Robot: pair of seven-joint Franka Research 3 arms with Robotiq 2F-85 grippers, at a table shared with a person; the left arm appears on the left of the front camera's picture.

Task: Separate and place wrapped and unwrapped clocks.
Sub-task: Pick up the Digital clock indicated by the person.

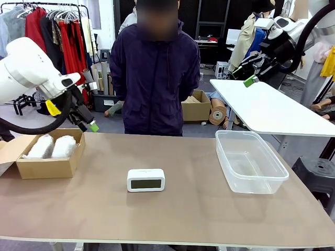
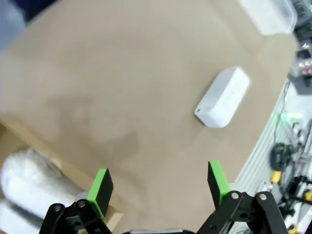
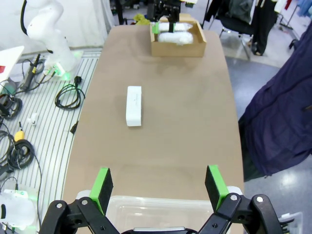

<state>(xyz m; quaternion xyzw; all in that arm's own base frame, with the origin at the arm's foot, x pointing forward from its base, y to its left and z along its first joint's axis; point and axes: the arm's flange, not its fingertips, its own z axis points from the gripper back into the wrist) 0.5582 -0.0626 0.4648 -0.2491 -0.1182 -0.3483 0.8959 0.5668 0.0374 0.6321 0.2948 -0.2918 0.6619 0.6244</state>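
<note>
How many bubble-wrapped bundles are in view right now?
2. Both lie side by side in the cardboard box at the robot's left end of the table: left bundle, right bundle. Anything beneath them would be hidden.

Left arm [image 1: 26, 68]: white rounded shell, thick black cable, yellow tag
Right arm [image 1: 280, 29]: white shell, black cable
Left gripper [image 2: 158, 183]: black linkages, green pads, silver pivots
Right gripper [image 3: 158, 183]: black linkages, green pads
Person [image 1: 154, 78]: dark purple jacket

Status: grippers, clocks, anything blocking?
Left gripper, right gripper open, empty, raised. Two white bubble-wrap bundles in brown cardboard box; white digital clock alone mid-table, clear plastic tub empty. Nothing obstructing clock.
</note>
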